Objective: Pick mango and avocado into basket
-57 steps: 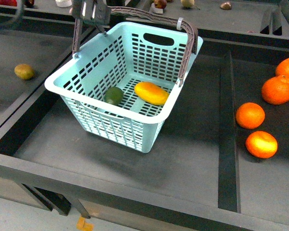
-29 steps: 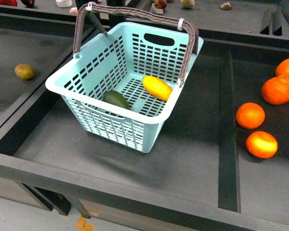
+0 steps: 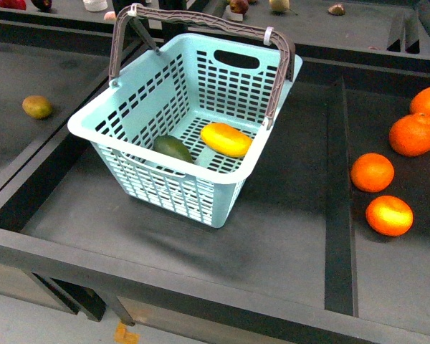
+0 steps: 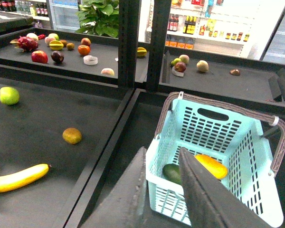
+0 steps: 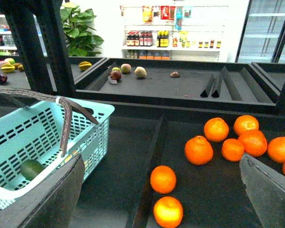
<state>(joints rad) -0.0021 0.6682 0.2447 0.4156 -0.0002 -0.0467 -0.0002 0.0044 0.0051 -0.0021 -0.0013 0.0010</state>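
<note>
The mint-blue basket (image 3: 86,132) stands on the dark shelf with its handles up. Inside lie the yellow mango (image 3: 226,139) and the dark green avocado (image 3: 173,149), side by side on the slotted bottom. Neither gripper shows in the front view. In the left wrist view my left gripper (image 4: 162,151) hangs open and empty away from the basket (image 4: 256,156), with the mango (image 4: 211,166) and avocado (image 4: 171,172) beyond its fingertips. My right gripper (image 5: 160,159) is wide open and empty, to the side of the basket (image 5: 19,137), where the avocado (image 5: 31,168) shows.
Several tangerines (image 3: 373,172) lie right of a raised divider (image 3: 340,193). A small brownish-green fruit (image 3: 36,107) sits on the left shelf, with a banana (image 4: 19,177) nearby. The brown-grey handle (image 3: 201,21) arches over the basket's far side. More fruit lies on the back shelf.
My left gripper, over the basket's far corner a second ago, has left the front view. The mango and avocado rolled a little inside the basket and now lie still.
</note>
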